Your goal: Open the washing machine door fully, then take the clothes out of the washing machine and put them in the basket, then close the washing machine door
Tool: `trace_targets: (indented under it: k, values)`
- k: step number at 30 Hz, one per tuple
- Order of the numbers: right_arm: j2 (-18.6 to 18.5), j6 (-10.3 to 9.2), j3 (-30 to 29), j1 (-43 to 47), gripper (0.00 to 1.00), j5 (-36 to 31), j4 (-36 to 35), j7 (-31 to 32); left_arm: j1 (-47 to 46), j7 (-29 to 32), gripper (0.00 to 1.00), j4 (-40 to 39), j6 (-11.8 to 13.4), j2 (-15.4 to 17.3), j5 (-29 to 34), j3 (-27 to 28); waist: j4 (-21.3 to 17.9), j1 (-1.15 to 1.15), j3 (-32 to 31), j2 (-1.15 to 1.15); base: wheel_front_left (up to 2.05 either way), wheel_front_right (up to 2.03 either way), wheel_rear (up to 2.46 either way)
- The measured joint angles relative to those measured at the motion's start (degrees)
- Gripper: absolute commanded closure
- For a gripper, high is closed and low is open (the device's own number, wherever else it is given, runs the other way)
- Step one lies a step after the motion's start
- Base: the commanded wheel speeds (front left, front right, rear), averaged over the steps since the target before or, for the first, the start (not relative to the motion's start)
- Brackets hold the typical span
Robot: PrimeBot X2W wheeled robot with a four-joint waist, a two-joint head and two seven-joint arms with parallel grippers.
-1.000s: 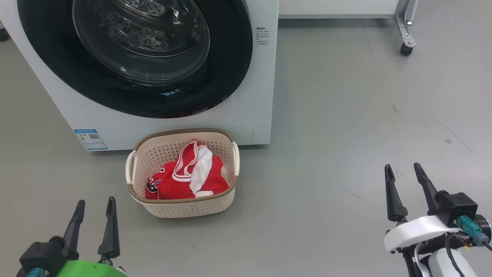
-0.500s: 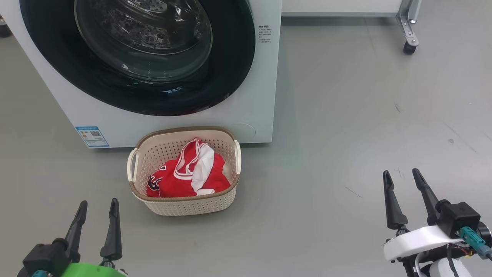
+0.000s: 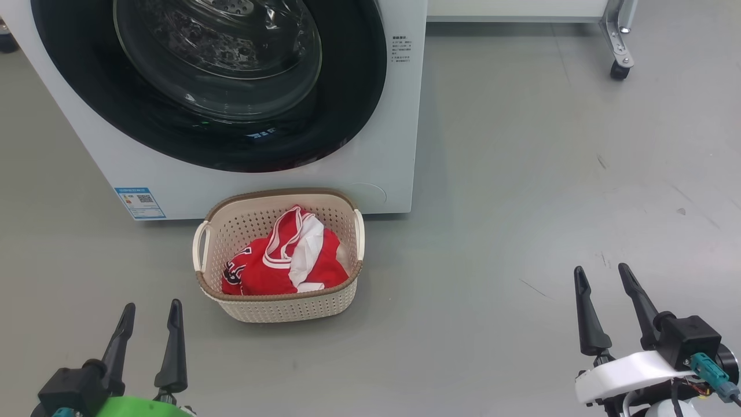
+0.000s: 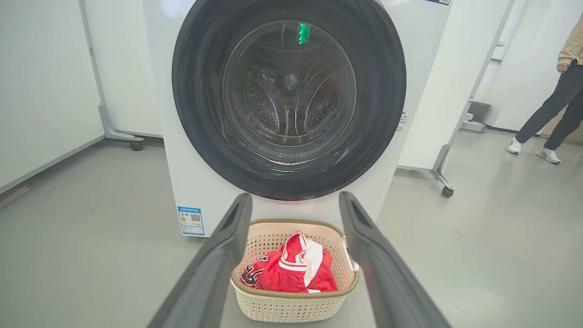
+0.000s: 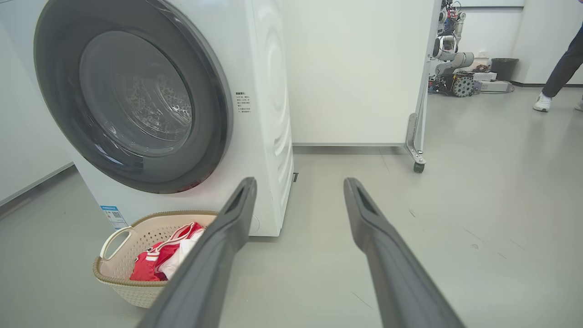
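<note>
Closest to the robot are the two grippers, both held well above the bare grey floor. The left gripper, long dark fingers on a green wrist, is spread wide with nothing between its fingers. The right gripper, same dark fingers on a white wrist, is also wide open and holding nothing. They sit well apart from each other, and neither touches anything.

Next out, between them but nearer the left one, is the small cream perforated plastic basket with the brown woven-look rim and two side handles. It stands upright on the floor just in front of the machine. The clothes, a bright red jersey with white trim and dark lettering, are bunched up inside the basket (lettering is too crumpled to read properly). In the left wrist view the left gripper lines up with the basket pretty much dead centre.

Behind that is the big white front-loading washing machine, with a small blue label at its lower left corner. The washing machine door, round with a glossy black rim and a bulging glass centre, sits closed flush against the front, and the perforated steel drum shows through the glass.

Farthest back, past the right gripper, are a white panel on a caster, another robot parked by the wall, and a person walking.
</note>
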Motion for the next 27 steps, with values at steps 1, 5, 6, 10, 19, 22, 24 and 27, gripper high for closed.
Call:
trace_targets:
  k: [1,5,6,10,19,22,24,27]
  values:
    - [0.03,0.0,-0.04,0.02,0.0,-0.15,-0.08,0.0,0.01,0.0,0.0,0.0,0.0,0.0,0.0,0.0,0.0,0.0,0.01,0.0,0.0,0.0,0.0]
    - [0.08,-0.02,-0.67,0.05,0.0,-0.38,-0.35,0.0,0.02,0.0,0.0,0.08,0.0,0.0,0.42,-0.08,0.01,0.0,0.02,0.0,0.0,0.0,0.0]
    - [0.08,-0.02,-0.81,0.09,0.0,-0.4,-0.43,0.0,0.03,0.0,0.0,0.13,0.0,0.0,0.42,-0.13,0.01,0.0,0.02,0.0,0.0,0.0,0.0]
    - [0.13,-0.03,-1.01,0.24,0.0,-0.45,-0.65,0.0,0.14,0.0,0.0,0.43,0.0,0.0,0.38,-0.18,-0.01,0.0,0.03,0.0,0.0,0.0,0.0]
    - [0.57,-0.02,-1.07,0.97,0.0,-0.88,-0.82,0.0,0.18,0.0,0.0,0.33,0.0,0.03,0.58,-0.08,-0.16,0.0,-0.05,0.0,0.0,0.0,0.0]
    - [0.63,-0.02,-1.16,1.01,0.0,-0.91,-0.82,0.0,0.18,0.0,0.0,0.22,0.0,0.04,0.58,-0.26,-0.21,0.0,-0.09,0.0,0.0,0.0,0.0]
    - [0.68,-0.02,-1.25,1.03,0.0,-0.96,-0.82,0.0,0.18,0.0,0.0,0.23,0.0,0.09,0.63,-0.38,-0.24,0.0,-0.13,0.0,0.0,0.0,0.0]
    - [0.88,0.0,-1.3,1.04,0.0,-0.96,-0.83,0.0,0.21,-0.01,0.0,0.38,0.0,0.18,0.87,-0.76,-0.28,0.0,-0.23,0.0,0.0,0.0,0.0]
